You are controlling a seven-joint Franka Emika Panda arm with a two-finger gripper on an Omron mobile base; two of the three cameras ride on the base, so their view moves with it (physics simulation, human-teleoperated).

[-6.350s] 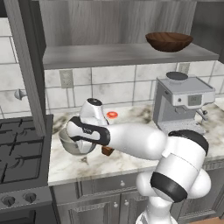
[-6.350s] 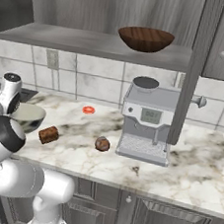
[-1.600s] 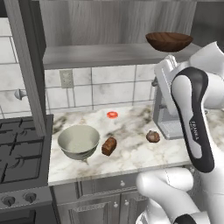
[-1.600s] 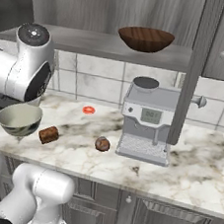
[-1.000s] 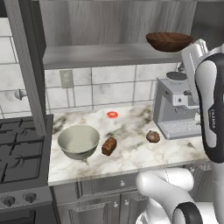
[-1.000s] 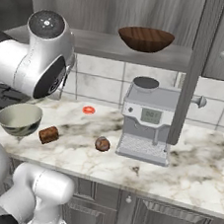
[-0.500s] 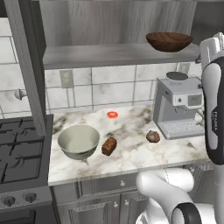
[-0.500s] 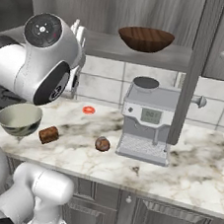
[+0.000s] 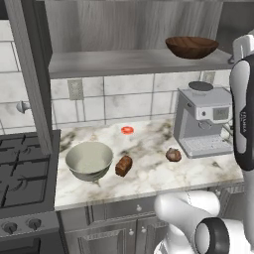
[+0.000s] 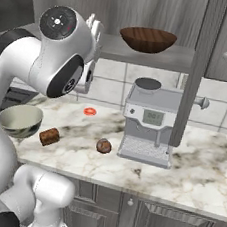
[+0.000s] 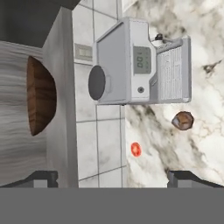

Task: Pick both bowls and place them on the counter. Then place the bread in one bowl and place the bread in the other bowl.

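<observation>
The dark wooden bowl sits on the grey wall shelf. My gripper hangs open and empty at shelf height, in front of that bowl and apart from it. On the marble counter stands the cream ceramic bowl, upright. Right beside it lies a brown bread loaf. A round bread rests near the coffee machine.
A grey coffee machine stands on the counter under the shelf. A small red object lies by the tiled wall. A gas stove borders the counter's left end. A vertical cabinet post rises beside the machine.
The arm has left the cream bowl on the counter, risen and swung toward the shelf. Over the last second the open hand has closed in on the wooden bowl.
</observation>
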